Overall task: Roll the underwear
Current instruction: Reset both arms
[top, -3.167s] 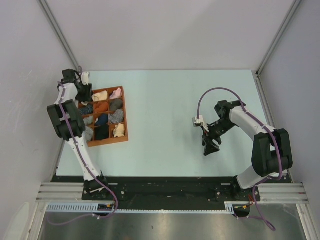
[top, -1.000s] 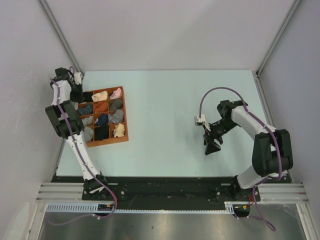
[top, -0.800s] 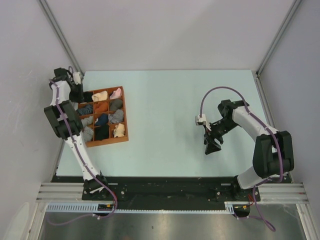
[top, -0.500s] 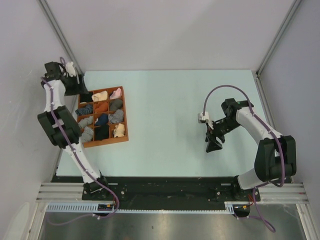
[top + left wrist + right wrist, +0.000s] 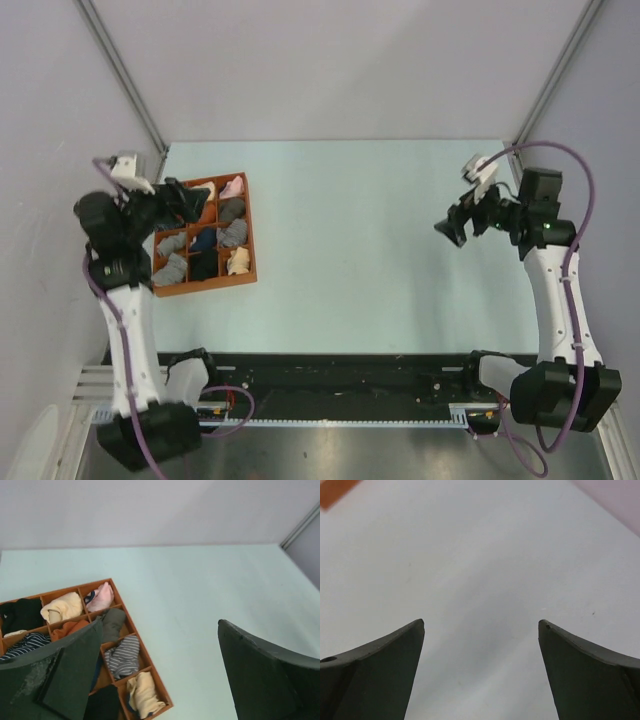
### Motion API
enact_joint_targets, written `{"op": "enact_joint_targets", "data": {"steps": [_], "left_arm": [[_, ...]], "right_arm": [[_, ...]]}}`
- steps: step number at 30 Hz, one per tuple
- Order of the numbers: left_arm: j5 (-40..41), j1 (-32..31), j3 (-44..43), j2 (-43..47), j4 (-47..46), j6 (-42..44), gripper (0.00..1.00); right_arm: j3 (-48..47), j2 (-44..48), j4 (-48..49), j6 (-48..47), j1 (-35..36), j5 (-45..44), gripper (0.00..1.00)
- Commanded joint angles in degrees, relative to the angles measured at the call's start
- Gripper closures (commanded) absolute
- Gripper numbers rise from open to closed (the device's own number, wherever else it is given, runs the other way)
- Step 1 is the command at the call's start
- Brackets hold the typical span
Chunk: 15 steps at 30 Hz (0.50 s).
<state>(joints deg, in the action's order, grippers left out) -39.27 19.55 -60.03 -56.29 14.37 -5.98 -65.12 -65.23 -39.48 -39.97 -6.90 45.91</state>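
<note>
The underwear [image 5: 21,614], black with a cream-beige edge, lies bunched in the far-left corner compartment of the orange tray [image 5: 139,640] in the left wrist view. In the top view my left gripper covers that compartment. My left gripper [image 5: 185,200] [image 5: 160,630] hangs above the tray's far-left end, open, with nothing between its fingers. My right gripper [image 5: 448,230] [image 5: 481,622] is raised over bare table at the right, open and empty, far from the tray [image 5: 250,235].
The tray's other compartments hold small rolled bundles: cream [image 5: 61,607], pink [image 5: 101,596], striped grey [image 5: 122,655], black [image 5: 203,265]. Grey walls and metal posts close in the pale table [image 5: 350,250] on three sides. The arm bases stand at the near edge.
My left gripper opened and rose off the tray's far-left compartment as the arm swung back. The right arm lifted and swung right and farther back, its jaws opening wider.
</note>
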Motion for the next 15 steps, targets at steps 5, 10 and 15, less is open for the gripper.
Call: {"op": "enact_joint_targets", "data": {"steps": [5,10,15], "left_arm": [[-5.6,-1.1,16.7,23.3,-10.8,-20.1,0.00],[-1.4,-6.9,7.8,24.3,5.6,-13.8,0.00],[6.2,-8.4,4.4,27.8,13.0,-12.4,0.00]], "right_arm": [[-2.7,4.2,17.7,33.8,-2.3,-9.4,0.00],[-3.3,13.8,17.3,40.9,3.9,-38.7,0.00],[-4.9,16.5,13.6,40.4,6.2,-43.3,0.00]]}}
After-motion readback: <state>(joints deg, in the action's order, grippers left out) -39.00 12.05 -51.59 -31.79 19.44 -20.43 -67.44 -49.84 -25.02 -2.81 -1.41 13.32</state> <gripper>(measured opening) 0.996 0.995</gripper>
